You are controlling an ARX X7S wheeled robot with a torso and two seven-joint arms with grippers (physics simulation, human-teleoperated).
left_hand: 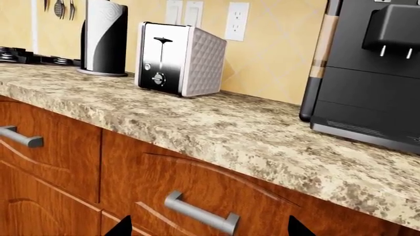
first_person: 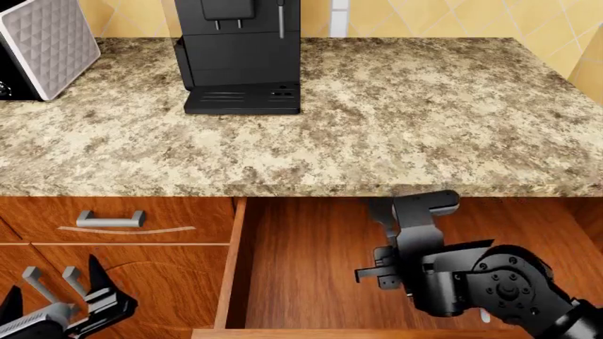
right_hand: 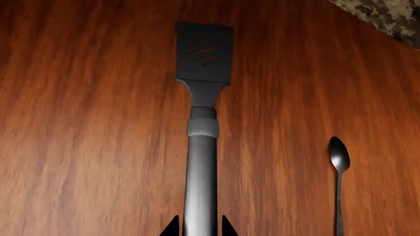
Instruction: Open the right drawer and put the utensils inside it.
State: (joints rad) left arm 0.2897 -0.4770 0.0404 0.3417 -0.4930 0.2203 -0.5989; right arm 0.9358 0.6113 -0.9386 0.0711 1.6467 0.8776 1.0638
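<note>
The right drawer (first_person: 306, 254) stands pulled open under the counter, its wood-grain floor showing. My right gripper (first_person: 375, 274) reaches down inside it. In the right wrist view that gripper (right_hand: 199, 230) is shut on the long grey handle of the dark spatula (right_hand: 202, 93), whose slotted blade points away over the drawer floor (right_hand: 85, 123). The thin dark spoon (right_hand: 339, 167) lies on that floor beside the spatula, apart from it. My left gripper (first_person: 52, 288) hangs open in front of the lower left cabinet, and its fingertips (left_hand: 122, 229) stand wide apart with nothing between them.
A speckled granite counter (first_person: 405, 120) overhangs the drawer's rear. On it stand a black coffee machine (first_person: 240, 53) and a toaster (first_person: 42, 46). A narrower shut drawer with a bar handle (first_person: 110, 219) sits left of the open one, and the left wrist view faces another handle (left_hand: 200, 213).
</note>
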